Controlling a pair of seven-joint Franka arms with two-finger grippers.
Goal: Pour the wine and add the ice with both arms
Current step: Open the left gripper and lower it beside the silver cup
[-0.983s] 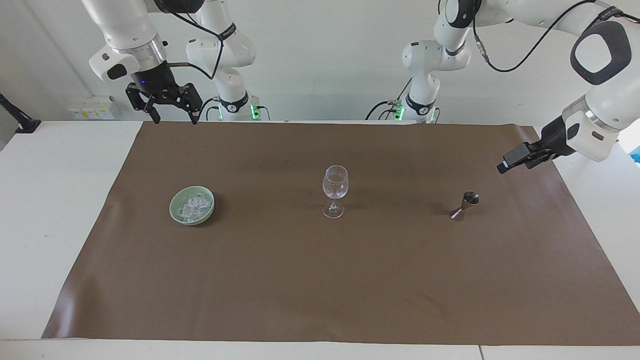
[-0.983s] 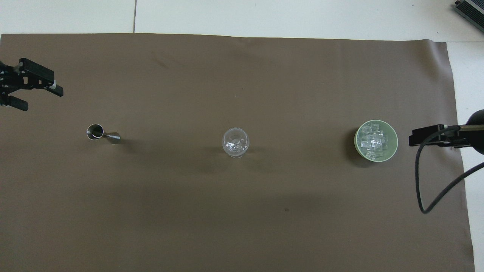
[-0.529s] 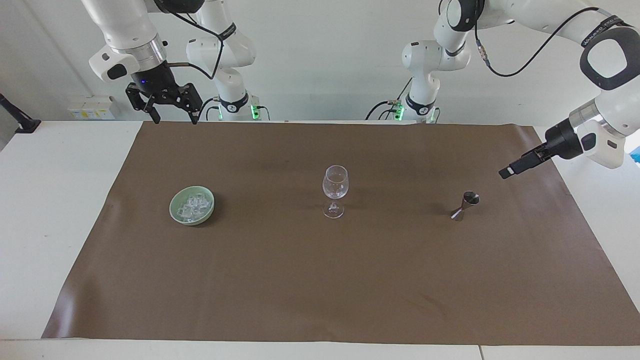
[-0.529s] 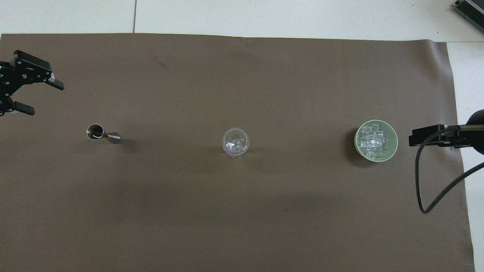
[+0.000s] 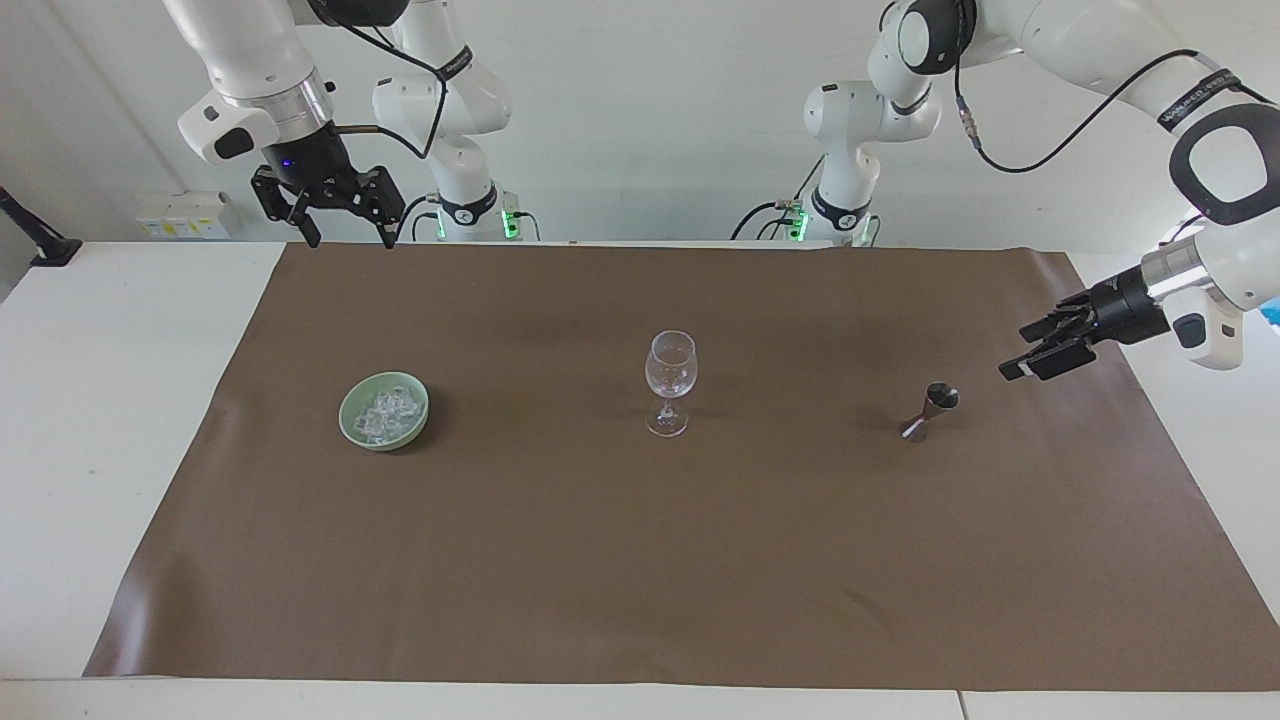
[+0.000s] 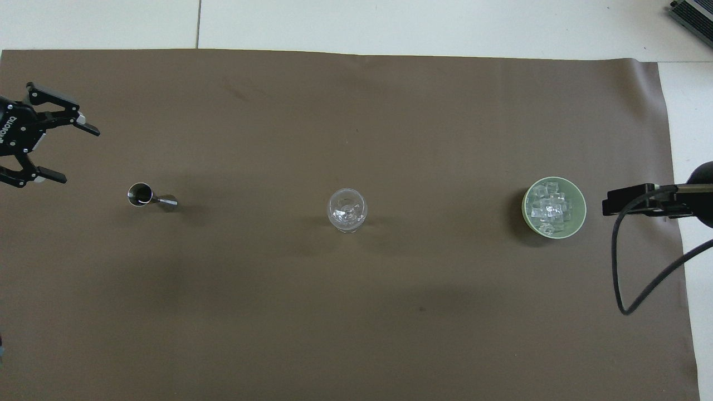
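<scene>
The ice, a heap of small clear cubes with no long axis or facing of its own, lies in a pale green bowl on the brown mat covering the table, toward the right arm's end. Level with it in one row across the mat stand an upright wine glass at the middle and a small metal jigger toward the left arm's end, its long axis upright. Over the last second the left hand has rolled about its wrist beside the jigger, and its fingers are now spread wide, which suggests the pouring step comes first. The right hand waits, fingers spread, over the mat's short edge at the right arm's end, well above the bowl; the ice looks untouched.
</scene>
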